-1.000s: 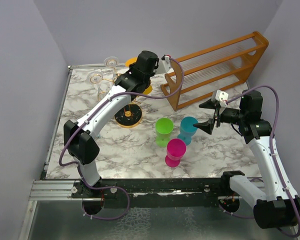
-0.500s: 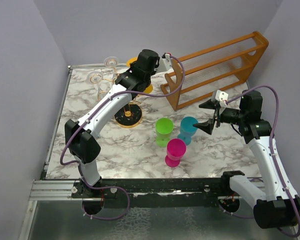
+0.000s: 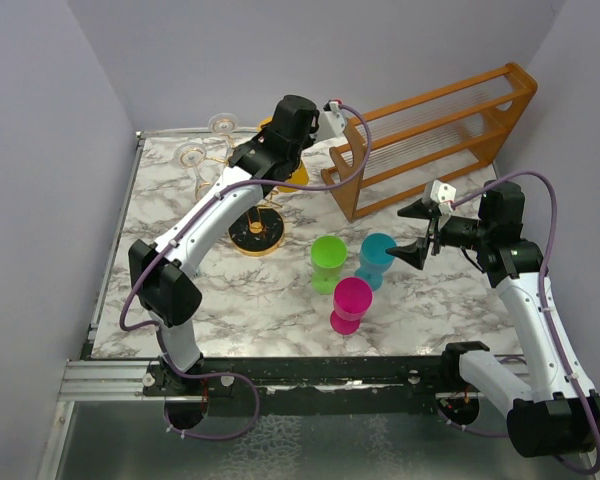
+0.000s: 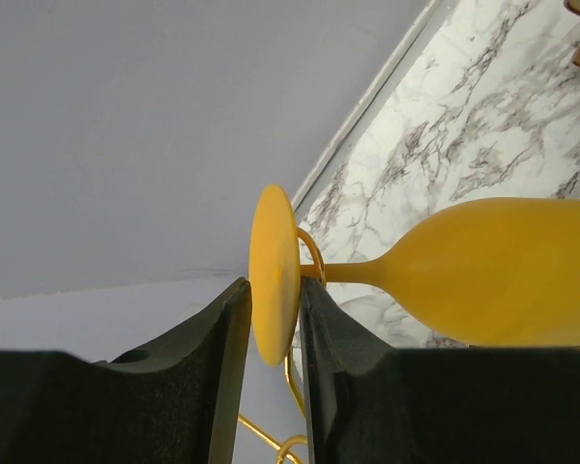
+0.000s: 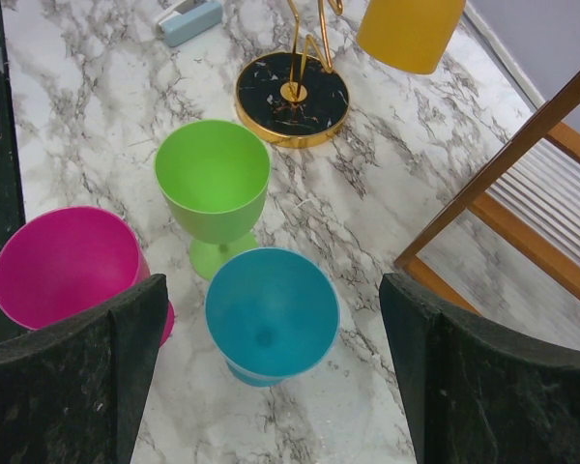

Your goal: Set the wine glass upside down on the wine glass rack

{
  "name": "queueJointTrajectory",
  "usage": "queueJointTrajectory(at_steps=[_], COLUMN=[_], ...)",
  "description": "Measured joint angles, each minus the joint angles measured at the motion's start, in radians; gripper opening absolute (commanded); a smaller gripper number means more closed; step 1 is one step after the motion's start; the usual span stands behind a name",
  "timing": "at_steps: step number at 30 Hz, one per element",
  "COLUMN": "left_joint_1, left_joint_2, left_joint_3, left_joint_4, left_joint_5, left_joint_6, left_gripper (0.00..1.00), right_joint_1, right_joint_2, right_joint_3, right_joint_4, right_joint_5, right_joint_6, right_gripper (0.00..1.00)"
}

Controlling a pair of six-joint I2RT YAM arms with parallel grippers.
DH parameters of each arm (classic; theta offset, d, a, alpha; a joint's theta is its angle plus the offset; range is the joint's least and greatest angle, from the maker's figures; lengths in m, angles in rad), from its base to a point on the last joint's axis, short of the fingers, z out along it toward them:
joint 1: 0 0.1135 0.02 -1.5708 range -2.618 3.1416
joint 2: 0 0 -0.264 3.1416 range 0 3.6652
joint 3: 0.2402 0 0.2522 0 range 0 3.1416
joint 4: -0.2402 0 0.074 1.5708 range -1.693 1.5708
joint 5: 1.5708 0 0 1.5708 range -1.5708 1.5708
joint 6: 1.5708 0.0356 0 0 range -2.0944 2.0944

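My left gripper (image 4: 271, 372) is opening around the round foot of a yellow wine glass (image 4: 503, 271), which hangs upside down at the wine glass rack. The stem lies in a gold ring arm (image 4: 312, 259). In the top view the gripper (image 3: 266, 135) is over the gold wire rack, whose dark round base (image 3: 256, 236) stands at the back left; the yellow bowl (image 3: 294, 178) hangs beside the post. The base also shows in the right wrist view (image 5: 292, 97). My right gripper (image 5: 271, 372) is open and empty above a teal glass (image 5: 271, 309).
Green (image 3: 329, 262), teal (image 3: 377, 258) and pink (image 3: 351, 303) glasses stand upright mid-table, next to my right gripper (image 3: 417, 232). A large orange-brown wooden slatted rack (image 3: 430, 130) stands at the back right. Clear glass feet (image 3: 191, 155) sit on the gold rack's left arms.
My left gripper has shifted slightly toward the back with the yellow glass. The right arm has not moved.
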Motion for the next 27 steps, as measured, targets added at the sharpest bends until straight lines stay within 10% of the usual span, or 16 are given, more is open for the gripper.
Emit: queueJointTrajectory(at_steps=[27], left_joint_1=[0.000], left_joint_2=[-0.006], left_joint_3=[0.071], left_joint_4=[-0.085], left_joint_5=[0.198], left_joint_6=[-0.193], left_gripper=[0.54], right_joint_1=[0.000], right_joint_2=[0.014], right_joint_3=[-0.008], right_joint_4=[0.007], right_joint_5=[0.023], right_joint_6=[0.001], right_gripper=[0.89])
